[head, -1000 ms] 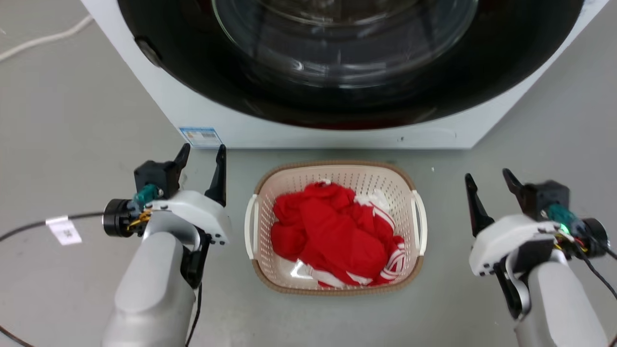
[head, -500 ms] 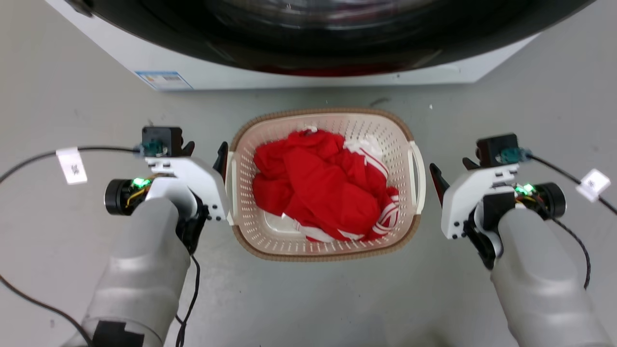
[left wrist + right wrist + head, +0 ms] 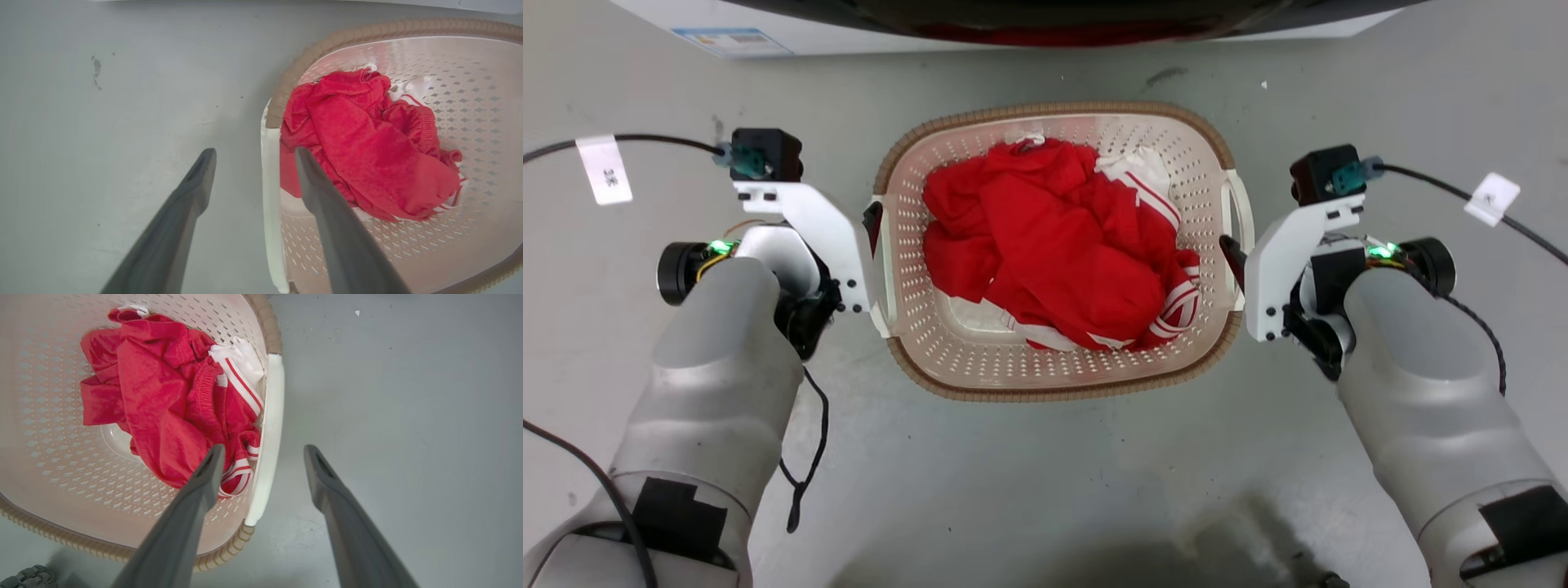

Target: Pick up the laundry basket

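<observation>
Left gripper (image 3: 254, 150), right gripper (image 3: 264, 447) nearer, straddling laundry basket (image 3: 1054, 109)

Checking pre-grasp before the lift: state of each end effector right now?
Left end effector: open, straddling the left handle, holding nothing.
Right end effector: open, straddling the right handle, holding nothing.

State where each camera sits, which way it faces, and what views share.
Head view: on the head, looking down at the laundry basket on the floor; left gripper and right gripper flank it.
Left wrist view: on the left wrist, looking along its fingers astride the left handle.
Right wrist view: on the right wrist, looking along its fingers astride the right handle.
All share the basket and red clothes.
</observation>
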Motion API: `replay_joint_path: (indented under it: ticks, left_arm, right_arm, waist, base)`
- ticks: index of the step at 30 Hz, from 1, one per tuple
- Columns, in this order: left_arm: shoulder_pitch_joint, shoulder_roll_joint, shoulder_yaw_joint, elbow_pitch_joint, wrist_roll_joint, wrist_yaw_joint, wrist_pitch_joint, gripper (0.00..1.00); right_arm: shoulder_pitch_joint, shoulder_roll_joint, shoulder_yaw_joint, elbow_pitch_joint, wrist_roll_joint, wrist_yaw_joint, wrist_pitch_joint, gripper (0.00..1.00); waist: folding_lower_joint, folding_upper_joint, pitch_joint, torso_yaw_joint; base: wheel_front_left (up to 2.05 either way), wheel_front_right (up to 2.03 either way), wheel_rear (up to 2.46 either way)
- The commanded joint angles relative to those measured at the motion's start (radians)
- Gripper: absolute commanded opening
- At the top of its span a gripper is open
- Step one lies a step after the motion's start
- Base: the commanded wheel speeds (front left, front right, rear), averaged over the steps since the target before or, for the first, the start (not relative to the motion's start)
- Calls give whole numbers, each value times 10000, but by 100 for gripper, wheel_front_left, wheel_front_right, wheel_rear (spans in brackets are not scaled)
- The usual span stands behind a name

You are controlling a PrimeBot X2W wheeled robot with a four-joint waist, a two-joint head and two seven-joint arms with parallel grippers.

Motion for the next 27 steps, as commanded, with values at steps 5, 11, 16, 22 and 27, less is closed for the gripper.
replay_joint_path:
  ticks: [5, 11, 16, 22, 27]
  left_arm:
    - [-329, 221, -473, 56, -464, 8, 426, 100]
    - [-496, 292, -1054, 136, -870, 7, 564, 100]
    - [-666, 248, -1392, 226, -1117, 7, 526, 100]
    - [-792, 115, -1706, 349, -1478, 7, 541, 100]
    - [-861, 123, -1976, 322, -1808, 7, 737, 0]
  right_arm:
    - [-646, 14, 611, 361, 501, -7, 170, 100]
    - [-991, 14, 1287, 669, 1134, -7, 372, 100]
    - [-1135, 16, 1724, 786, 1556, -7, 466, 100]
    - [-1221, 14, 2052, 909, 2082, -7, 392, 82]
    - [-1283, 13, 2345, 1011, 2520, -5, 527, 0]
  waist:
    - [-2, -1, 523, -116]
    - [-2, -1, 955, -190]
    - [-2, -1, 1200, -202]
    - [-2, -1, 1364, -187]
    - [-2, -1, 1400, -174]
  base:
    - [0, 0, 0]
    - [0, 0, 0]
    - [0, 0, 0]
    - [0, 0, 0]
    - [0, 0, 0]
